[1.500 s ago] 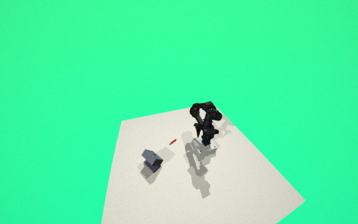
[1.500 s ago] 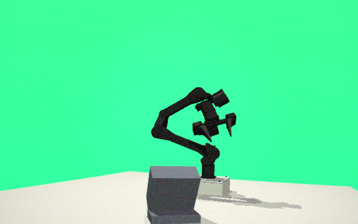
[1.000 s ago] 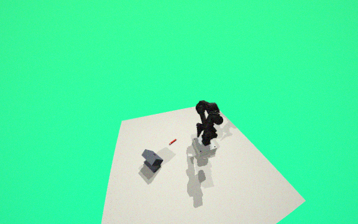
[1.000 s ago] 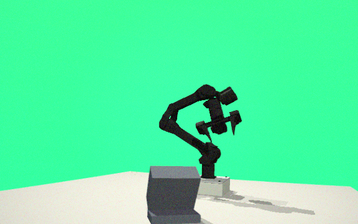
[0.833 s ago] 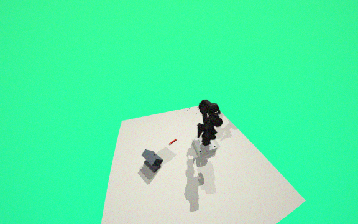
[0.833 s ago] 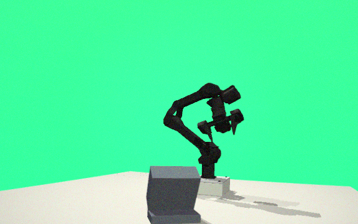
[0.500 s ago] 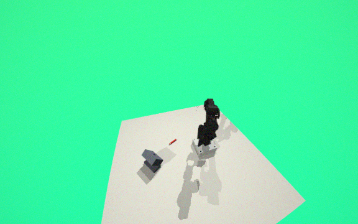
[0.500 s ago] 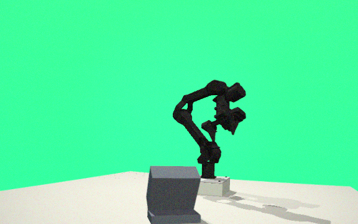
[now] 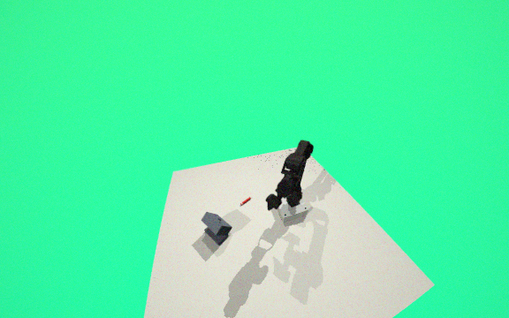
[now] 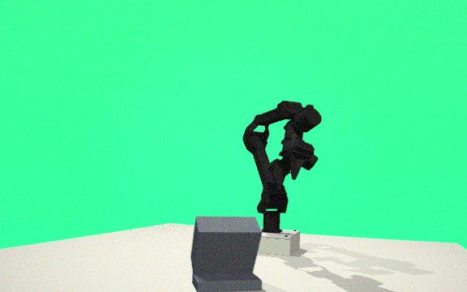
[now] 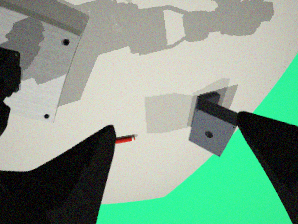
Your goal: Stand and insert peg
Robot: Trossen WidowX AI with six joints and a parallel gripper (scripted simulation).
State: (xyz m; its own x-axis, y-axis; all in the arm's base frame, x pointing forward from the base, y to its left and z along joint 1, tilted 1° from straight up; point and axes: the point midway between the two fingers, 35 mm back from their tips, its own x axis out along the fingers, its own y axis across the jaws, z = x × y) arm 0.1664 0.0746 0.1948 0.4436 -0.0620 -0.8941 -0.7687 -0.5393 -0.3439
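Note:
The red peg (image 9: 246, 201) (image 11: 125, 139) lies on its side on the table (image 9: 175, 274) (image 10: 96, 259) (image 11: 150, 175), with the white band near its end toward the panel. The grey sloped panel (image 9: 211, 223) (image 10: 225, 253) (image 11: 220, 142) stands beyond the peg from the robot's base. Its hole (image 9: 220, 219) (image 11: 209, 134) shows dark and empty; the exterior camera sees only the panel's back. My gripper (image 11: 177, 124) is open and empty, high above the table near the base. In the wrist view the left fingertip covers part of the peg's plain end.
The arm's light grey base block (image 9: 295, 216) (image 10: 282, 244) (image 11: 37, 95) stands on the table to one side of the peg. The arm (image 9: 291, 177) (image 10: 261, 162) is folded above it. Shadows of the arm cross the table. The table's edges show, with green beyond.

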